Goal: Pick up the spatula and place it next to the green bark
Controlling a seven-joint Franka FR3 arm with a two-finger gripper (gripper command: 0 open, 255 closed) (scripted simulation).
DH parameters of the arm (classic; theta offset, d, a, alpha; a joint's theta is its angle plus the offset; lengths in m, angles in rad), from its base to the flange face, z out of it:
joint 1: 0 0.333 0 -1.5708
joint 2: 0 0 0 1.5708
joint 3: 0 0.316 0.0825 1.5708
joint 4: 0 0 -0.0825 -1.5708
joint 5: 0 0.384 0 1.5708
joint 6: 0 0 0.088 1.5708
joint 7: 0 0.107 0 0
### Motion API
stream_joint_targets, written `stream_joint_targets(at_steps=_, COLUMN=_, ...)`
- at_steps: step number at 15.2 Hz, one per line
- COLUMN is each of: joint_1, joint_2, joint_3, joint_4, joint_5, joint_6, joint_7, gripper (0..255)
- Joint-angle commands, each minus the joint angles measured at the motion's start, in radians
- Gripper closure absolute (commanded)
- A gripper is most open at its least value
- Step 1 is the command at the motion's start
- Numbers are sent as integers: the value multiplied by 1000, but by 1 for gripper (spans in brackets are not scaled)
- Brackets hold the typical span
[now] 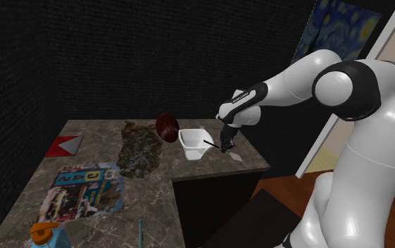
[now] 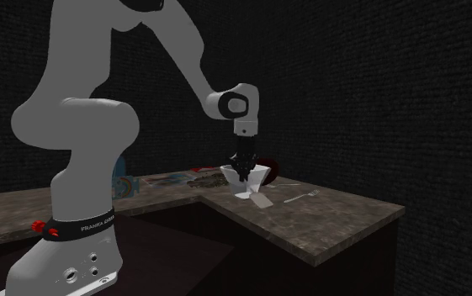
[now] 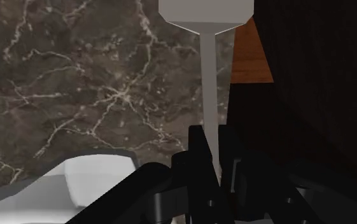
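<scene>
The tool (image 3: 212, 135) is clamped on the grey spatula's (image 3: 206, 57) handle at the counter's (image 1: 83, 225) edge. A white tub (image 1: 194, 143) stands between it and the green bark (image 1: 138, 149). A dark red round object (image 1: 166, 127) is nearby.

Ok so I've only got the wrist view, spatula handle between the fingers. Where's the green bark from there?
Observer: In the shoulder view the green bark lies flat beyond the white container, toward that view's left of the end effector.
Operator: Anything else lying near the spatula?
Observer: A fork lies toward the second exterior view's right of the spatula, apart from its blade.
</scene>
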Motion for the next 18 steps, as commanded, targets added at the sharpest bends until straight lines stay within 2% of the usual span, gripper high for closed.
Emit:
stream_joint_targets(at_steps=1, joint_1=38, joint_2=-22, joint_3=15, joint_4=-15, joint_5=-24, joint_6=6, joint_7=71, gripper=255)
stream_joint_targets(at_steps=9, joint_1=162, joint_2=-28, joint_3=99, joint_4=-18, joint_5=-43, joint_6=24, joint_7=291, gripper=255)
stream_joint_targets(at_steps=18, joint_1=282, joint_2=41, joint_3=197, joint_4=71, joint_5=-16, joint_6=13, joint_7=496, gripper=255)
